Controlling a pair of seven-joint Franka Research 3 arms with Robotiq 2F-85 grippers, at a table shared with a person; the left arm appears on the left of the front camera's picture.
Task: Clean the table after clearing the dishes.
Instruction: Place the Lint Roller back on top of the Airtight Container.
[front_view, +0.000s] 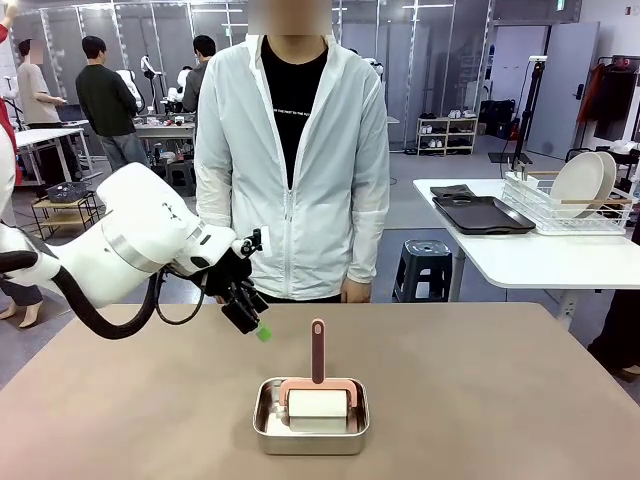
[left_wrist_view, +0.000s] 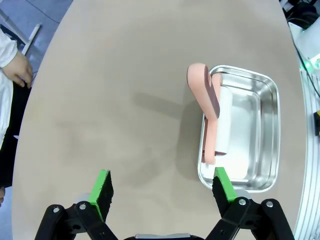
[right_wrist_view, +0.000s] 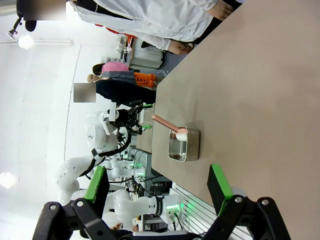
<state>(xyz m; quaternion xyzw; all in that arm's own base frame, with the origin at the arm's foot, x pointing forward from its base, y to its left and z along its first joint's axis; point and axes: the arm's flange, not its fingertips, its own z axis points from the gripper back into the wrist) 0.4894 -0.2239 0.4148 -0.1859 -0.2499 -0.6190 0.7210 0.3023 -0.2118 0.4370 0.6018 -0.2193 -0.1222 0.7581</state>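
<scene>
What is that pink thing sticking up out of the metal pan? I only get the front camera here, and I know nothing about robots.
Observer: It's the handle of a lint-style roller; the left wrist view from above shows its white roll lying inside the steel pan.
Operator: Is the arm on my left holding anything?
Observer: No. In its own wrist view the left gripper has its jaws wide apart with only bare table between them, beside the pan.
Operator: And the other arm?
Observer: The right gripper is open too, holding nothing, looking along the table toward the pan from farther off.
</scene>
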